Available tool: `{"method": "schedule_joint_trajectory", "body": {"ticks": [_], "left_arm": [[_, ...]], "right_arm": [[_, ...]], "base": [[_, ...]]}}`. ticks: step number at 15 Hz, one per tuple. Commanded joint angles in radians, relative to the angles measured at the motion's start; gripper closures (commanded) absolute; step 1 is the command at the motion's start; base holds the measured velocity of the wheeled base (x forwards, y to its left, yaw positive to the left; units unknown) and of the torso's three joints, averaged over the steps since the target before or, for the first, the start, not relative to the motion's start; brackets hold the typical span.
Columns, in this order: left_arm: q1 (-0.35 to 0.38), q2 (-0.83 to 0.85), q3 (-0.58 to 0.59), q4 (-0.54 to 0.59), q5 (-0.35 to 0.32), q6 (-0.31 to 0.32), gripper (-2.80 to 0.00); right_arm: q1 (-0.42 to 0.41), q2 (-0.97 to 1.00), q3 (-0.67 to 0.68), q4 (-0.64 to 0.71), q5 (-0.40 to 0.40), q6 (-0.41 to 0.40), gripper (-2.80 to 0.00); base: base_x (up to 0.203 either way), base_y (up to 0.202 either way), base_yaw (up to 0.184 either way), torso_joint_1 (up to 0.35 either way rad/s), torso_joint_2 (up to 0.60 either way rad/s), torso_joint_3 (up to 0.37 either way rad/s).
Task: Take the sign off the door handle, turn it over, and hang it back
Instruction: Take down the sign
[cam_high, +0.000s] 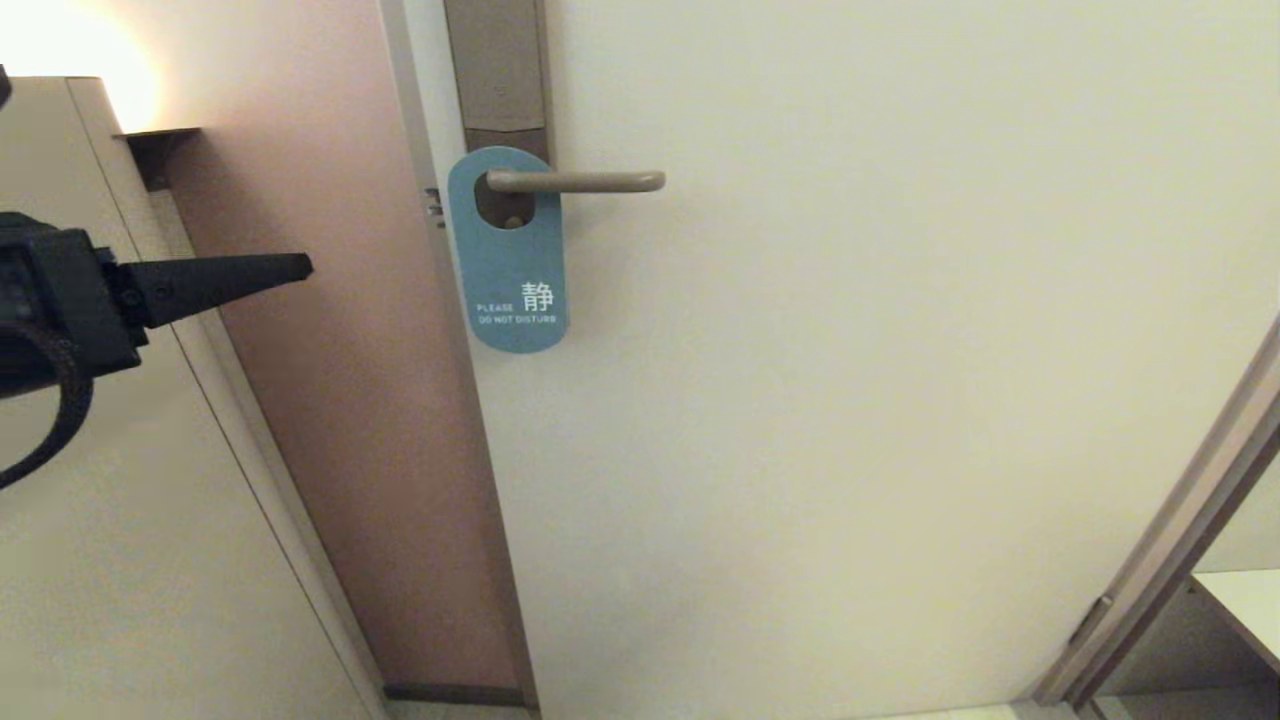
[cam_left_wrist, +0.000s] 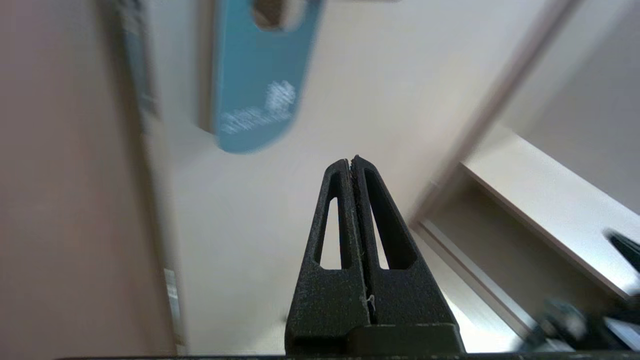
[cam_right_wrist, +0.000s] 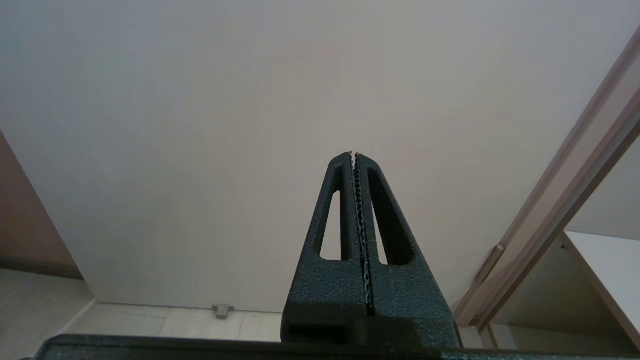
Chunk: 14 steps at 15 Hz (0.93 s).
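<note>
Nearest the head camera, the left end effector (cam_high: 300, 268) is being held at the left edge of the view, its two fingers (cam_left_wrist: 345, 210) pressed together with nothing between them. It is pointing toward the door (cam_high: 850, 400) and is being kept well apart from the sign (cam_high: 510, 260), lower than the door handle (cam_high: 580, 181) and to the left of it.

The sign is being carried by the door handle, which is passing through the oval hole near the sign's top. Its blue face is being shown outward, with white lettering reading "PLEASE DO NOT DISTURB" near the lower end. Behind the hole, part of the brownish lock plate (cam_high: 497, 70) is being seen; the plate's upper end is cut off by the top of the view.

In the left wrist view the sign (cam_left_wrist: 257, 90) is blurred, and its top is cut off.

The right end effector (cam_right_wrist: 354, 156) is showing only in its own wrist view, fingers shut on nothing, facing the bare lower door (cam_right_wrist: 250, 125) above a tiled floor (cam_right_wrist: 150, 325).

A pinkish wall (cam_high: 330, 400) is lying to the left of the door, and a door frame (cam_high: 1180, 520) to the lower right.
</note>
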Motion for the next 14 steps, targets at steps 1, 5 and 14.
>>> {"method": "schedule_joint_trajectory", "body": {"ticks": [1, 5, 14], "left_arm": [[0.002, 0.045, 0.009, -0.001, -0.035, 0.0, 0.0], [0.003, 0.127, 0.011, -0.039, -0.122, 0.002, 0.0], [0.04, 0.292, 0.007, -0.166, -0.297, 0.006, 0.0]], "right_arm": [[0.0, 0.001, 0.0, 0.0, 0.001, -0.001, 0.0], [0.0, 0.001, 0.0, 0.0, 0.001, 0.0, 0.0], [0.0, 0.001, 0.0, 0.0, 0.001, 0.001, 0.0]], "base": [[0.0, 0.0, 0.0, 0.0, 0.0, 0.0], [0.0, 0.0, 0.0, 0.0, 0.0, 0.0], [0.0, 0.0, 0.0, 0.0, 0.0, 0.0]]}}
